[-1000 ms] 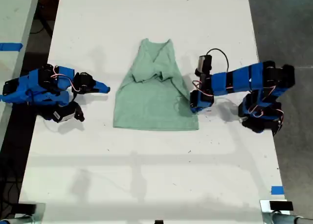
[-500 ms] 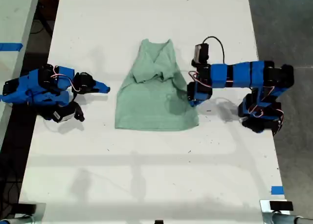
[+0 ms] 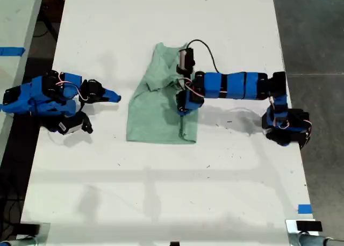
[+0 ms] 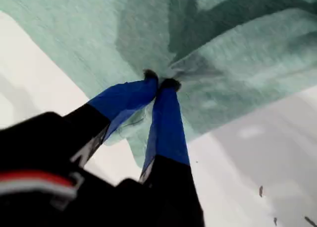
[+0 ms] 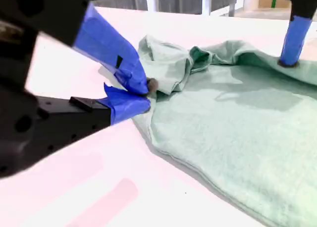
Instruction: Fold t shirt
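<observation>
White table [image 3: 161, 203], seen from above in the exterior view, its near stretch bare. Further in, at the middle of the table, lies the small pale sage-green soft fabric T-shirt [image 3: 153, 117], wrinkled. Its long axis runs from near to far in the exterior view. The wide hem is nearest and the narrower neck end points away. The shirt's edge on the exterior view's right is lifted and doubled over toward the middle, so the cloth looks narrower on that side. Level with the shirt's middle, my second pincer [image 3: 114, 97] rests low over the table at the exterior view's left, apart from the cloth. Its blue jaws are clenched tip to tip on nothing. From the exterior view's right, the other blue arm stretches across the shirt. My first pincer [image 4: 161, 83] is clenched on a small bunch of the green fabric, and creases spread out from the pinch. Beyond it, toward the far end, the sleeves sit tucked inward in a rumpled heap. I judge the cloth light, limp and easily dragged. It will sag from any single pinch. The best holds look like edges and corners, such as a hem corner or a side seam, rather than the flat middle.
</observation>
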Motion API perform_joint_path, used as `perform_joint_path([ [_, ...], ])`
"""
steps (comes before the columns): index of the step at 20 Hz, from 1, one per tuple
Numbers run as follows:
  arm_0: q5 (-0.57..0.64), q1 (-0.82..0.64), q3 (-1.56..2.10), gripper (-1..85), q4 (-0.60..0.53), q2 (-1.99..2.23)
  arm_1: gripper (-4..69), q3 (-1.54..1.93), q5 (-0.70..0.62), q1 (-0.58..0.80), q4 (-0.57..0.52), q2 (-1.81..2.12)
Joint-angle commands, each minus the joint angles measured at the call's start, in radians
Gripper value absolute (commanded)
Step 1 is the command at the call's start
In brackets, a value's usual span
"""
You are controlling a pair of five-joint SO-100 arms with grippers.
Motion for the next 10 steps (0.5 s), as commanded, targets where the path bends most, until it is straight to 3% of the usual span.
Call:
perform_joint_path([
  [1,-0.015,0.002,0.006,0.0,0.000,0.008,1.5,-0.071,-0.041,-0.014,-0.086,-0.055],
  [2,-0.015,0.002,0.006,0.0,0.000,0.008,1.5,-0.069,-0.057,-0.020,-0.114,-0.075],
  [5,-0.015,0.002,0.006,0.0,0.000,0.008,17.4,-0.074,-0.072,-0.037,-0.109,-0.058],
  [10,-0.015,0.000,0.006,0.0,0.000,0.008,21.6,-0.067,-0.055,-0.040,0.083,0.213],
])
